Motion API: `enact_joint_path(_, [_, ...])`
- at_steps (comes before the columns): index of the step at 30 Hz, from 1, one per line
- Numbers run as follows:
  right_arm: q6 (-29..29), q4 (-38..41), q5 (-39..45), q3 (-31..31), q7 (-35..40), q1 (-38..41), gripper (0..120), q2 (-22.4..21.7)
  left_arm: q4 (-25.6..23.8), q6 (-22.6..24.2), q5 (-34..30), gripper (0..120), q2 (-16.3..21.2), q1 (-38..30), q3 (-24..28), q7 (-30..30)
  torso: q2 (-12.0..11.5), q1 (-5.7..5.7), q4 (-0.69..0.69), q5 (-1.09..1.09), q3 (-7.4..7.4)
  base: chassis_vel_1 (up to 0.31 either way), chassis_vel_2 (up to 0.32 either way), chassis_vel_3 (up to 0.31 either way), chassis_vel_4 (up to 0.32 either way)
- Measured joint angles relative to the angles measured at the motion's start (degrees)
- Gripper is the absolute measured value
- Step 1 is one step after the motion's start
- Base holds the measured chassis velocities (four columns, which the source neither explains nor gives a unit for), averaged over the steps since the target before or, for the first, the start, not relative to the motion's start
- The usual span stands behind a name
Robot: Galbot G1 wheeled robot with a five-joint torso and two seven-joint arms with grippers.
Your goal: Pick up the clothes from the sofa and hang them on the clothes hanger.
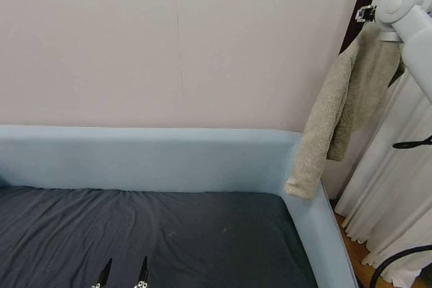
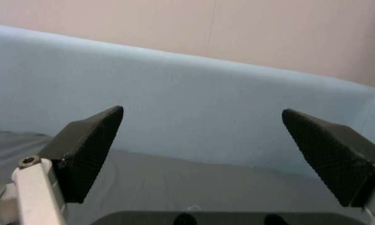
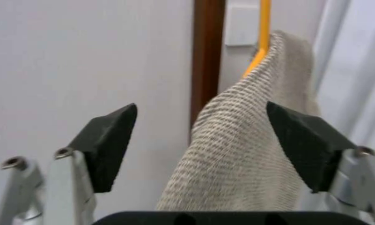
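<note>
The left gripper (image 1: 123,276) sits low at the near edge of the head view, left of centre. Its two black fingertips are spread apart and hold nothing, poised over the dark grey seat cover (image 1: 169,234) of the sofa (image 1: 148,160). In the left wrist view, the left gripper (image 2: 201,114) has its jaws wide, with the sofa's pale blue backrest (image 2: 194,89) showing between them and the plain wall (image 2: 268,28) above. Further right in the head view, past the sofa's end corner, a beige knitted sweater (image 1: 341,109) hangs from high up. One sleeve trails down so that its cuff is at the top of the sofa's right arm; whether it touches cannot be told. The white right arm (image 1: 408,5) is raised at the top right, just beside the sweater's upper part, with a white curtain (image 1: 398,187) hanging below and behind it. In the right wrist view, the right gripper (image 3: 202,108) is open with its fingers well apart. The sweater (image 3: 237,159) hangs in front of them, draped over an orange hanger (image 3: 263,33) beside a dark wooden strip (image 3: 209,51).
</note>
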Motion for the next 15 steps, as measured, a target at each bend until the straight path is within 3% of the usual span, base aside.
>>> enact_joint_path(3, [3.3, 9.1, 2.2, 3.9, -4.3, -6.2, 97, -5.3, 0.0, 0.0, 0.0, 100, 0.0, 0.0, 0.0, 0.0, 0.0, 0.0, -0.02, 0.05, 0.0, 0.0, 0.0, 0.0, 0.0])
enact_joint_path(8, [6.3, 17.9, 5.1, 11.3, -7.7, -15.3, 100, -10.2, 0.0, 0.0, 0.0, 100, 0.0, 0.0, 0.0, 0.0, 0.0, 0.0, 0.01, 0.01, 0.0, 0.0, 0.0, 0.0, 0.0])
enact_joint_path(12, [12.6, 28.9, 5.0, 21.8, -15.8, -32.9, 100, -18.1, 0.0, 0.0, 0.0, 100, 0.0, 0.0, 0.0, 0.0, 0.0, 0.0, -0.06, 0.08, 0.0, 0.0, 0.0, 0.0, 0.0])
enact_joint_path(15, [14.9, 32.4, 3.7, 26.6, -17.8, -40.0, 100, -19.9, 0.0, 0.0, 0.0, 100, 0.0, 0.0, 0.0, 0.0, 0.0, -0.01, -0.03, 0.01, -0.01, 0.0, 0.0, 0.0, 0.0])
